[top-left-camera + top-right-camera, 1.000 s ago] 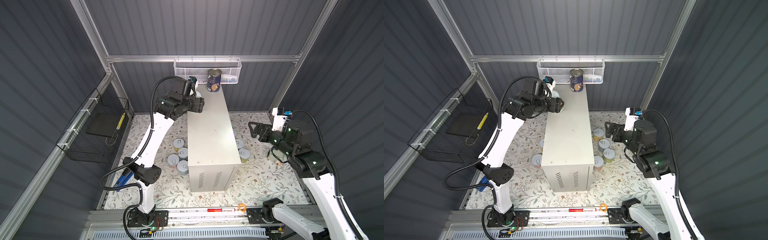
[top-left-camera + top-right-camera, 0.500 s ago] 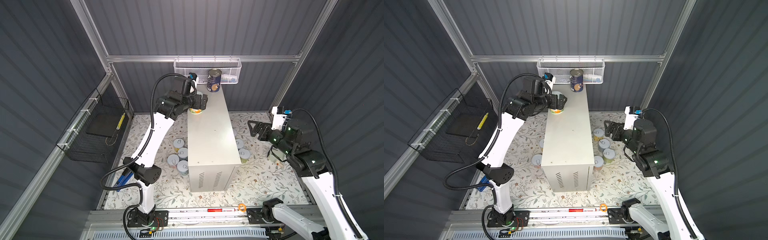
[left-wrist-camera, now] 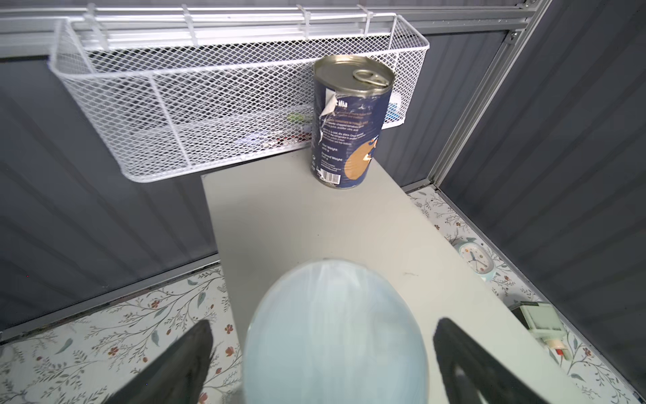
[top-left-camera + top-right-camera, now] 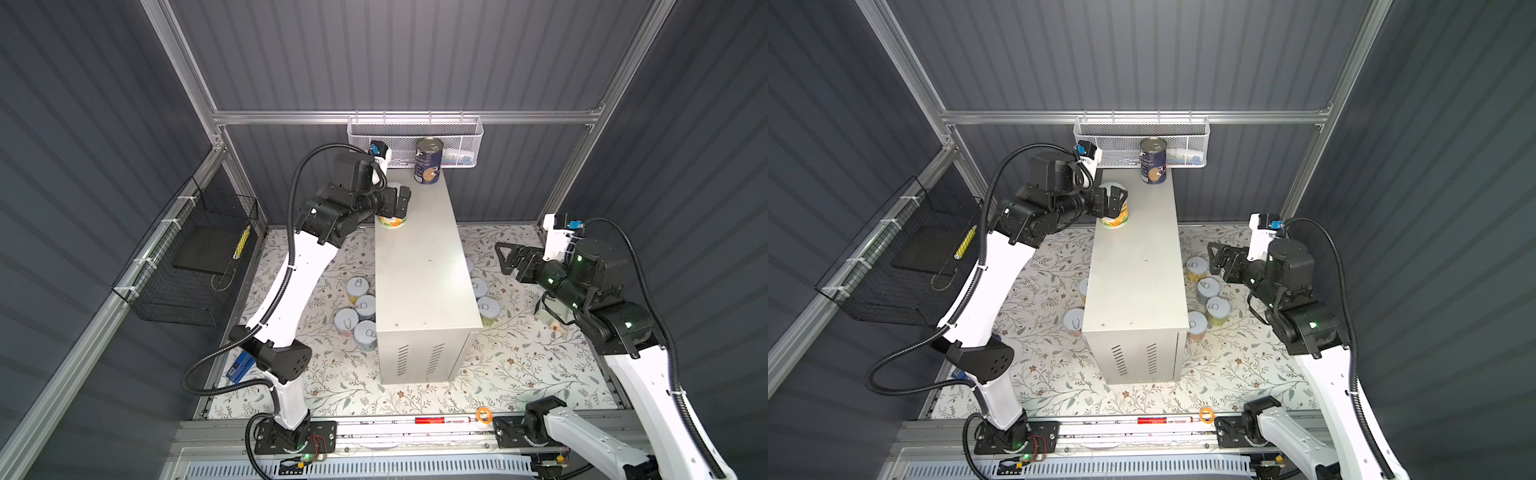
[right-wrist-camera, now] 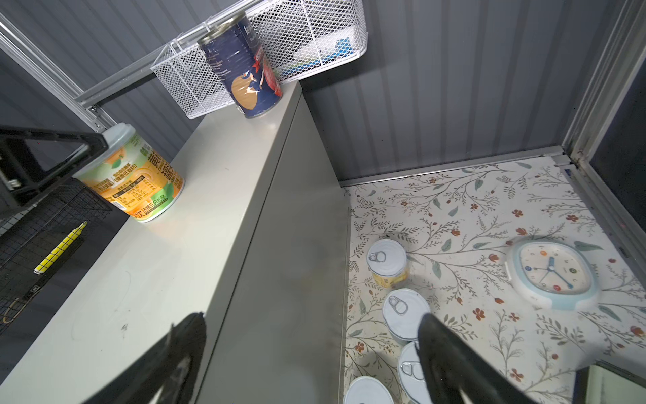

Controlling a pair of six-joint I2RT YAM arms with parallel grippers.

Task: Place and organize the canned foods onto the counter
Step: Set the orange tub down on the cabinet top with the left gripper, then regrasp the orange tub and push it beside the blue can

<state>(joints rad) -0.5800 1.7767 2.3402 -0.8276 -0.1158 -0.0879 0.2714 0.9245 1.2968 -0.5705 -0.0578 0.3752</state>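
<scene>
1. Floor mat (image 4: 519, 365): floral pattern, covering the cell floor. The desk stands on it.
2. Desk (image 4: 419, 270): tall white metal box, vent slots on the near end, long flat top running toward the back wall.
3. Black wire basket (image 4: 195, 257): fixed to the left wall, well apart from the desk.
4. White mesh basket (image 4: 415, 141): hung on the rear rail, just behind the far end of the desk.
5. Left gripper (image 4: 397, 201): positioned over the far left part of the desk top, jaws spread wide. One jaw stands on each side of the orange-labelled can (image 5: 136, 175). The left wrist view shows a clear gap between each jaw and the can.
6. Right gripper (image 4: 1214, 259): jaws wide apart and empty, hovering right of the desk above the floor cans.
7. Navy can (image 4: 428, 166): the taller unit, upright at the far end of the desk top, in front of the mesh basket.
8. Orange-labelled can: upright on the desk top near its left edge, apart from the navy can.
9. Left floor cans (image 4: 359, 309): four, upright, clustered against the left side of the desk.
10. Right floor cans (image 4: 1208, 295): four, upright, in a row beside the right side of the desk.
11. Clock (image 5: 554, 274): lying on the floor mat, right of the right floor cans.
</scene>
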